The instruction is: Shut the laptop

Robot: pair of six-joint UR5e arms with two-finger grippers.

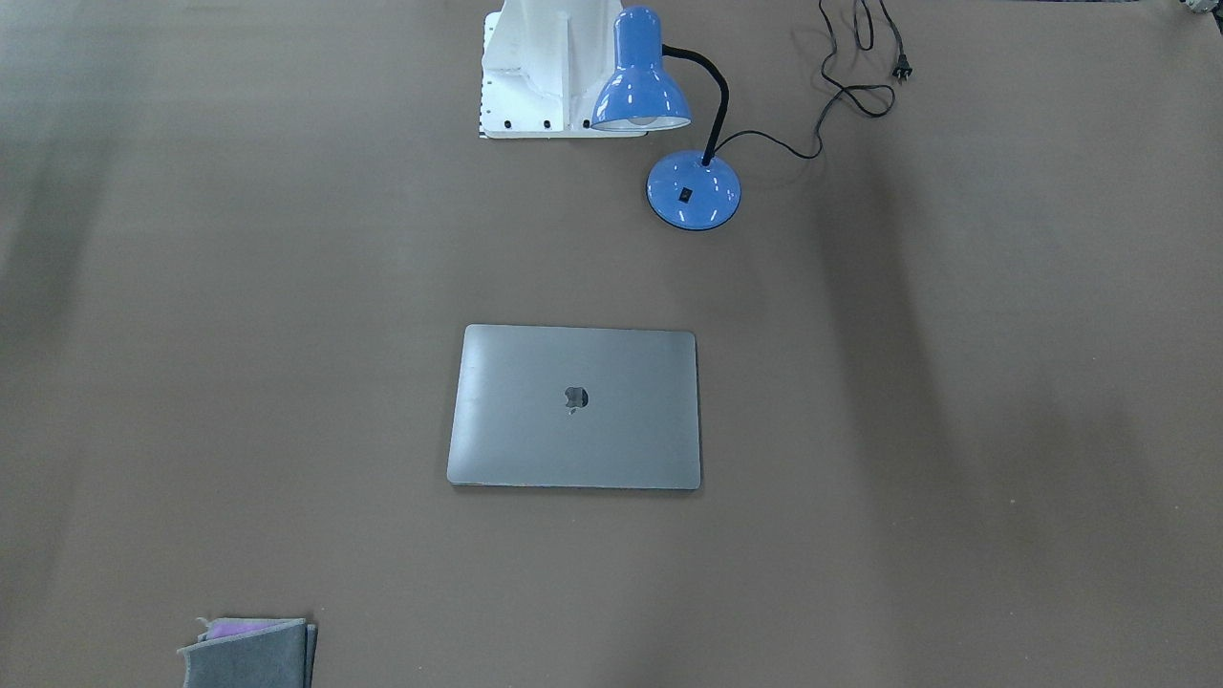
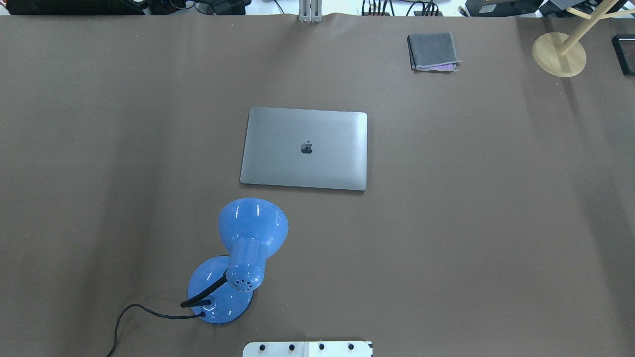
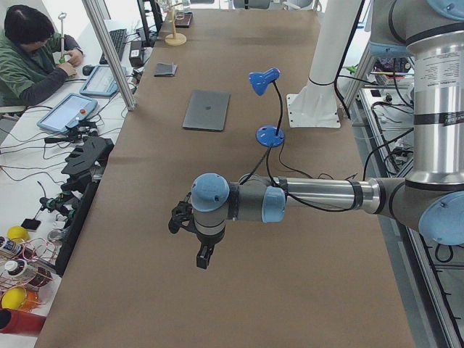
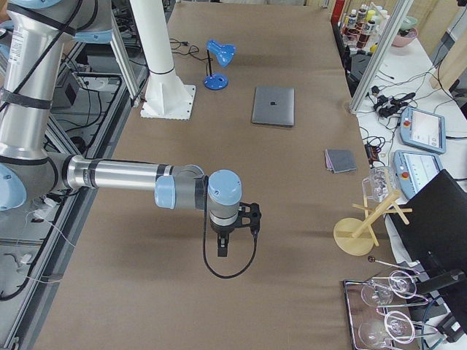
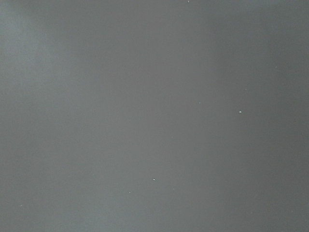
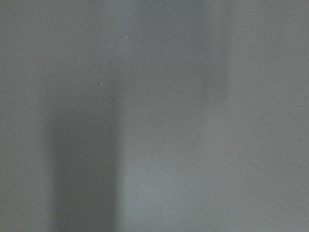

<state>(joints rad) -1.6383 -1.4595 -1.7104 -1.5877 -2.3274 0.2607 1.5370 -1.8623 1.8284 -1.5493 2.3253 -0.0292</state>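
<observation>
The space-grey laptop (image 1: 573, 406) lies flat in the middle of the table with its lid down and the dark apple logo facing up. It also shows in the overhead view (image 2: 304, 148) and in both side views (image 3: 206, 110) (image 4: 273, 106). My left gripper (image 3: 177, 217) hangs above bare table far from the laptop, toward the table's left end. My right gripper (image 4: 250, 217) hangs above bare table toward the right end. Each shows only in a side view, so I cannot tell whether it is open or shut. Both wrist views show only blurred table surface.
A blue desk lamp (image 2: 243, 258) with a black cord stands between the laptop and my base (image 1: 545, 67). A folded grey felt cloth (image 2: 432, 51) lies at the far right. A wooden stand (image 2: 559, 53) is at the far right corner. An operator (image 3: 32, 58) sits beside the table.
</observation>
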